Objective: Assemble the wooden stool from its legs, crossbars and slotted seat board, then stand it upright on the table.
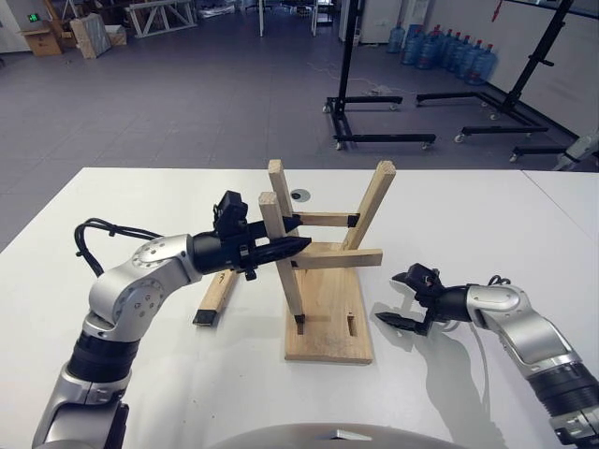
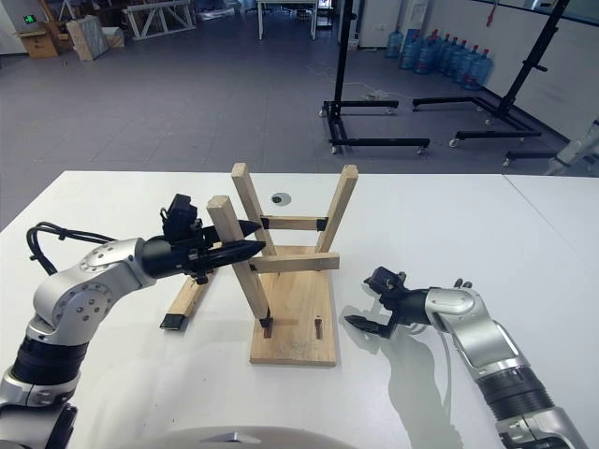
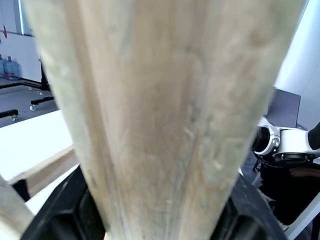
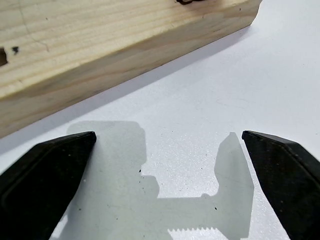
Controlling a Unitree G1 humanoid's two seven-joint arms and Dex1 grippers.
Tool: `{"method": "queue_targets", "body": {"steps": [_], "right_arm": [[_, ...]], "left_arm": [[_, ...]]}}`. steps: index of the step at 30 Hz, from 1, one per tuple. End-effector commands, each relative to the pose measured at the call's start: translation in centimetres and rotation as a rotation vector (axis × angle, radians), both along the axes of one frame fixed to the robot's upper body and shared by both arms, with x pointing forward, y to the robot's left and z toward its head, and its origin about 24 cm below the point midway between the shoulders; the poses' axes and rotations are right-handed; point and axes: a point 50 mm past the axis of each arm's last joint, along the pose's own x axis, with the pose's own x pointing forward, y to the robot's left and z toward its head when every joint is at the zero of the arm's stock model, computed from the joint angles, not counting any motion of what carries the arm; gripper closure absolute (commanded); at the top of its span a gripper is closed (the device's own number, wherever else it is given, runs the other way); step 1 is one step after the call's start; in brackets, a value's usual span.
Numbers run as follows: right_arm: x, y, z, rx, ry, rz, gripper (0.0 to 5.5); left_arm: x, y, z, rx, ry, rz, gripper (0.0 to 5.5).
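In the middle of the frame the slotted seat board (image 1: 328,341) lies flat on the white table (image 1: 140,196) with a partly built frame standing on it, the left gripper (image 1: 298,247) clamped around its near leg (image 1: 292,290), while the right gripper (image 1: 386,297) rests spread apart just right of the board.

Pale wood stool (image 1: 323,281) (black brackets (image 1: 353,221)), white table (image 1: 468,215).

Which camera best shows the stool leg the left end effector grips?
Left eye view: the leg runs full length, slanting up from the seat board, with the left end effector clamped on it. Right eye view matches. Left wrist view gives close-up grain; right wrist view faces the board's edge.
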Motion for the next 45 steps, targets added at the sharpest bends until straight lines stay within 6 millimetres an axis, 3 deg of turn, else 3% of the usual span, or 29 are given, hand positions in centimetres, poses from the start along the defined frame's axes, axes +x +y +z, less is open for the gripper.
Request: {"method": "queue_targets", "body": {"steps": [1,6,16,25,37,45], "right_arm": [[-0.5,0.0,-1.2,-0.021,0.059,-0.014,0.1],[-0.4,0.3,-1.2,-0.019,0.057,-0.008,0.1],[-0.3,0.5,-1.3,-0.012,0.054,-0.008,0.1],[-0.2,0.8,-1.3,-0.006,0.058,0.002,0.1],[-0.3,1.2,-1.5,0.002,0.06,0.011,0.1],[-0.2,1.4,-1.6,0.004,0.06,0.016,0.1]], "left_arm": [[-0.4,-0.7,-0.5,0.005,-0.004,-0.02,3.37],[-0.5,-0.6,-1.1,0.038,-0.007,-0.036,3.37],[0.0,0.4,1.0,0.016,-0.05,0.01,3.37],[-1.4,-0.6,-0.6,-0.008,0.036,-0.003,3.37],[-0.8,0.4,0.5,0.017,-0.008,0.01,3.37],[-1.3,0.0,-1.3,0.038,0.034,-0.002,3.37]]}}
